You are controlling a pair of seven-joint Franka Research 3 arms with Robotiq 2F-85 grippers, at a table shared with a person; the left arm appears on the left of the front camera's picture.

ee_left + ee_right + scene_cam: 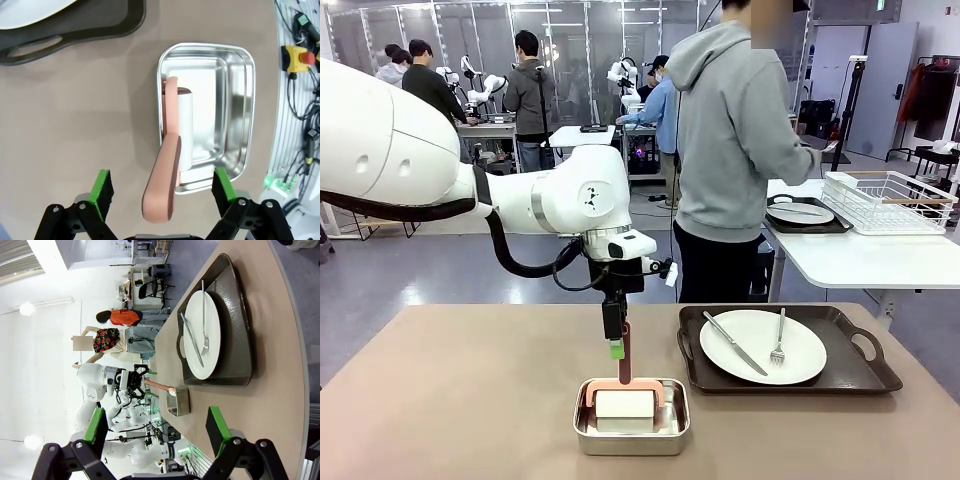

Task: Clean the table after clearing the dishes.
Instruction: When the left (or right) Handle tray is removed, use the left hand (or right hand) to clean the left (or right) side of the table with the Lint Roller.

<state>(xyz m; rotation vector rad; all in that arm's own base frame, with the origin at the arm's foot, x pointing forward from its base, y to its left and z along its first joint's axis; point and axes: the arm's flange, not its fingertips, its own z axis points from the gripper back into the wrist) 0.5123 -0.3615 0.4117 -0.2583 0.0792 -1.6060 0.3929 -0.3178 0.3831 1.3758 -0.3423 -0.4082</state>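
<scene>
1. Tan-brown rectangular table (pixel 440 400): a dark brown handled tray (pixel 790 387) sits at 3 o'clock, carrying a round white plate (pixel 810 357), metal knife (pixel 735 343) and fork (pixel 779 340).
2. Square steel pan (pixel 630 441) at 6 o'clock, with a pink-handled white scrubber (pixel 172 125) inside.
3. Left gripper (pixel 162 186): jaws released, pads straddling the handle without touching it.
4. Right gripper (pixel 156 425): jaws released, empty.
</scene>
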